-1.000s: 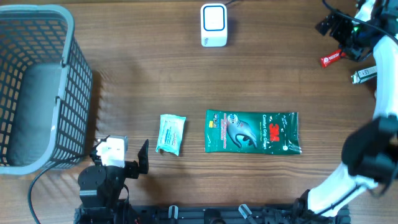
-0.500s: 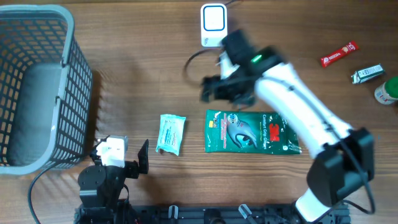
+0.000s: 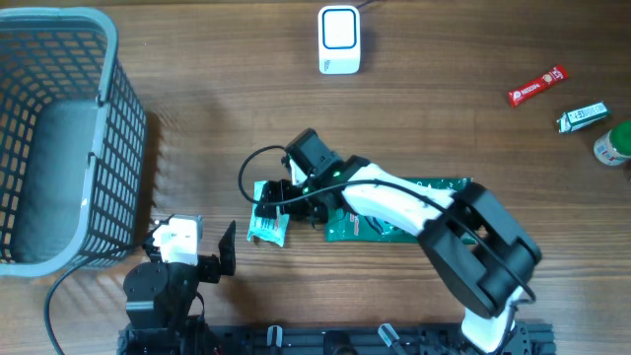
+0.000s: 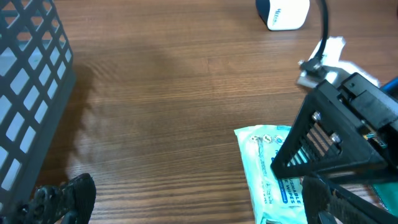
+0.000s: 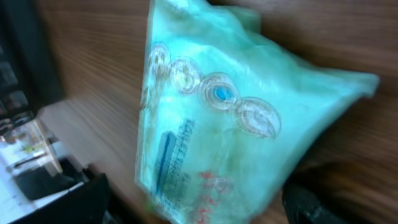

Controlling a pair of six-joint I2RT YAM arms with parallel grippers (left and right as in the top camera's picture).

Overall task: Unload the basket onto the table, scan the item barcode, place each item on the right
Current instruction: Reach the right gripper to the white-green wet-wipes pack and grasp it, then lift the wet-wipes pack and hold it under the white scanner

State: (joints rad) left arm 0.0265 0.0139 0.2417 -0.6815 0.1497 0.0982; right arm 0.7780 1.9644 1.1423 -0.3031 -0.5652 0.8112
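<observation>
A second ago the right arm was folded away at the far right edge of the tabletop [image 3: 197, 108], then it swept past the white scanner [image 3: 338, 39]. Now it reaches low across the green glove pack [image 3: 442, 189], with the right tool [image 3: 270, 204] down over the small pale packet [image 3: 264, 231]. The packet lies flat in the same spot as before, just left of the green pack and near the front edge. In the right wrist view the right tool's fingers [image 5: 314, 205] stand apart on either side of the packet, not clamped on it. The left tool [image 3: 202, 247] has not moved, parked beside the basket [image 3: 110, 69], fingers apart and empty. The red snack bar [image 3: 537, 87] at the right now shows uncovered
</observation>
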